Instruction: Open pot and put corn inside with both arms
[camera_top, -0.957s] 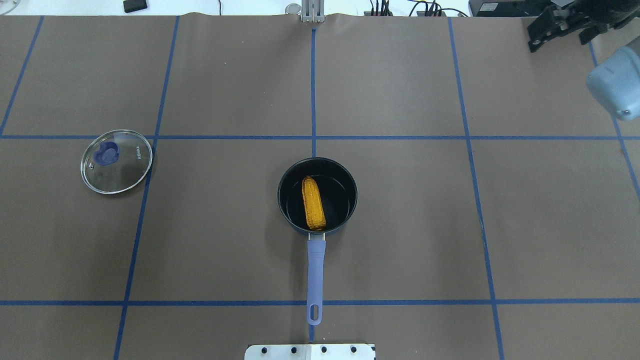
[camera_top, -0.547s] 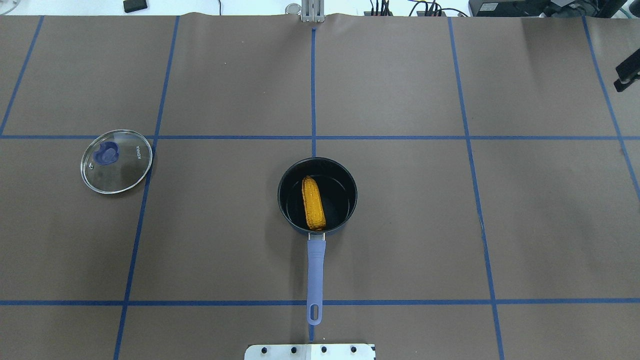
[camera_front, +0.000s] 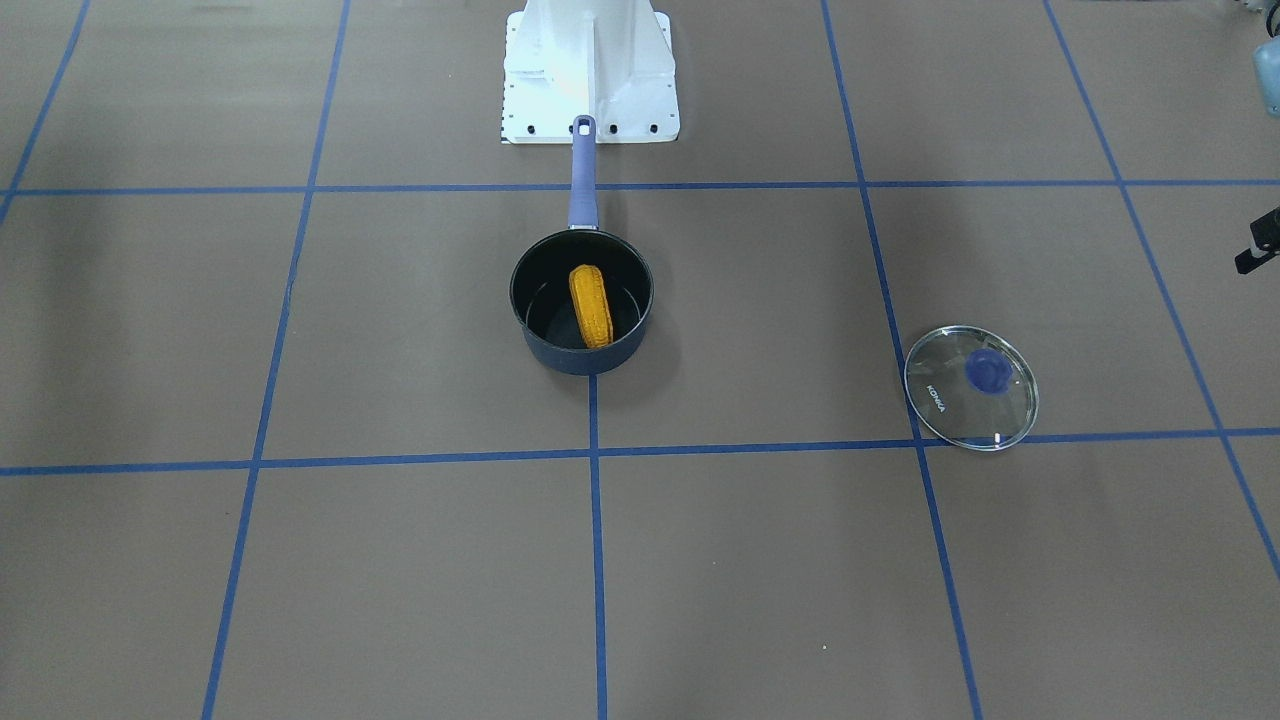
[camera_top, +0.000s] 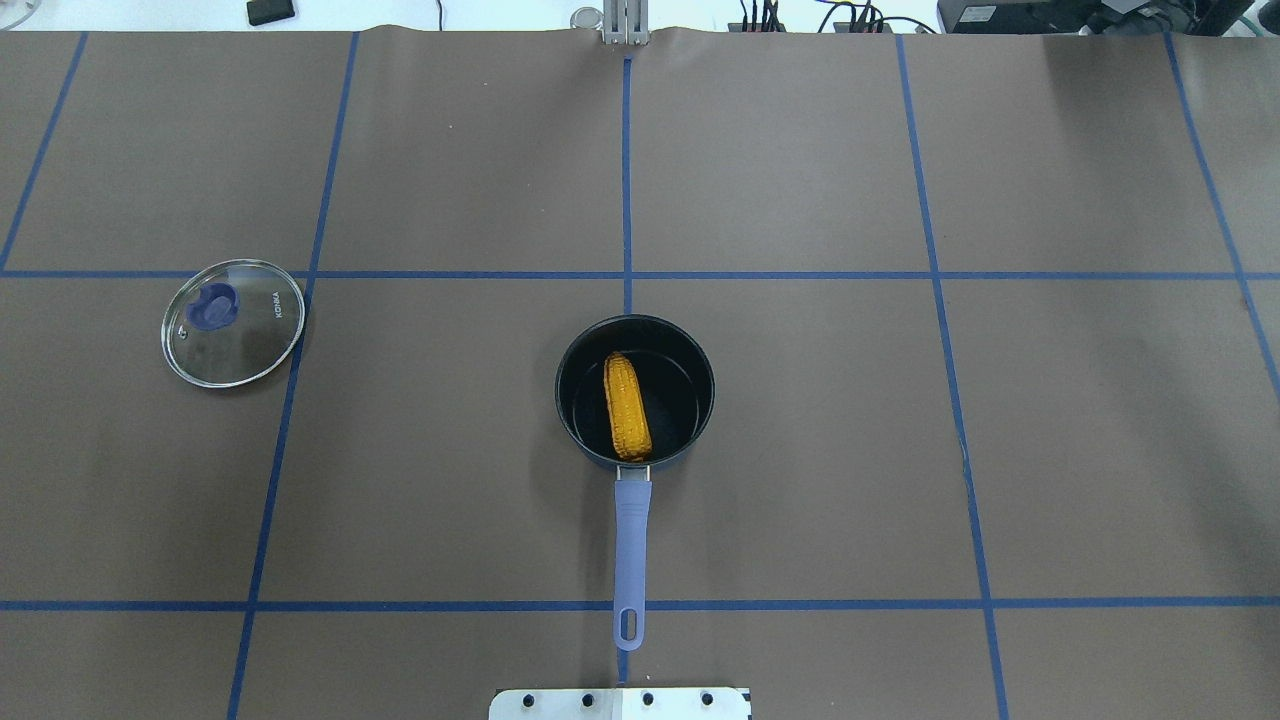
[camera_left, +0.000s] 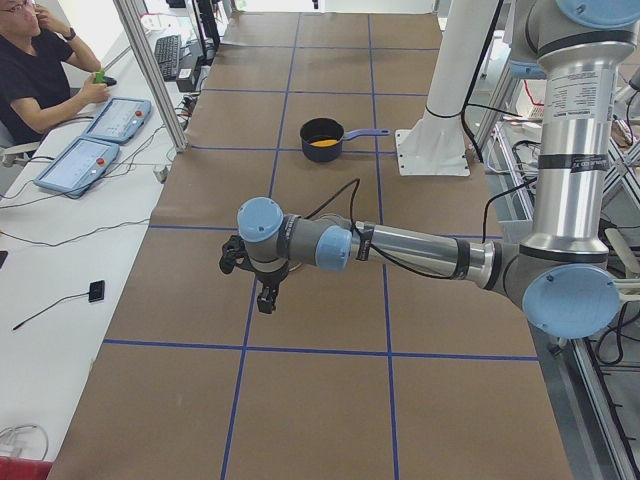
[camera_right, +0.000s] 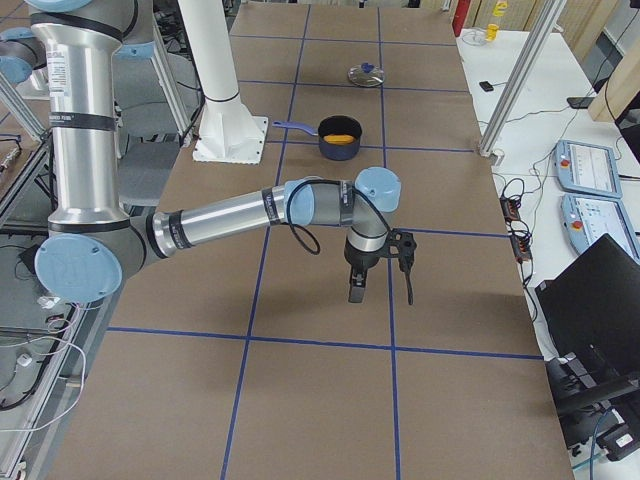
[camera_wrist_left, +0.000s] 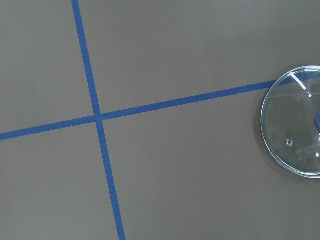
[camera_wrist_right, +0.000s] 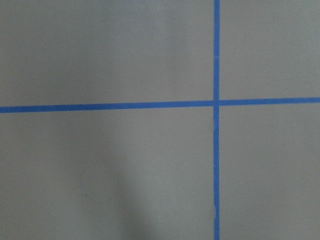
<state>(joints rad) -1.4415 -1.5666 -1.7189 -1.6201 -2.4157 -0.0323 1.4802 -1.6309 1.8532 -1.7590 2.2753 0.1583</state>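
Observation:
The dark navy pot (camera_top: 684, 398) stands open at the table's middle, its lavender handle (camera_top: 631, 545) pointing toward the robot's base. The yellow corn (camera_top: 627, 405) lies inside it, also seen in the front view (camera_front: 591, 305). The glass lid (camera_top: 233, 322) lies flat on the table far to the left, apart from the pot; its edge shows in the left wrist view (camera_wrist_left: 295, 130). My left gripper (camera_left: 252, 286) hangs over the table's left end, empty. My right gripper (camera_right: 382, 288) hangs over the right end, empty. Both are open.
The brown table cover has a grid of blue tape lines. The white robot base plate (camera_top: 620, 703) sits at the near edge behind the pot handle. Cables and boxes (camera_top: 860, 18) lie along the far edge. An operator (camera_left: 40, 70) sits at a side desk.
The right arm and gripper, at the overhead view's top right corner a second ago, have moved out of that view to the right. Pot, corn and lid have not moved.

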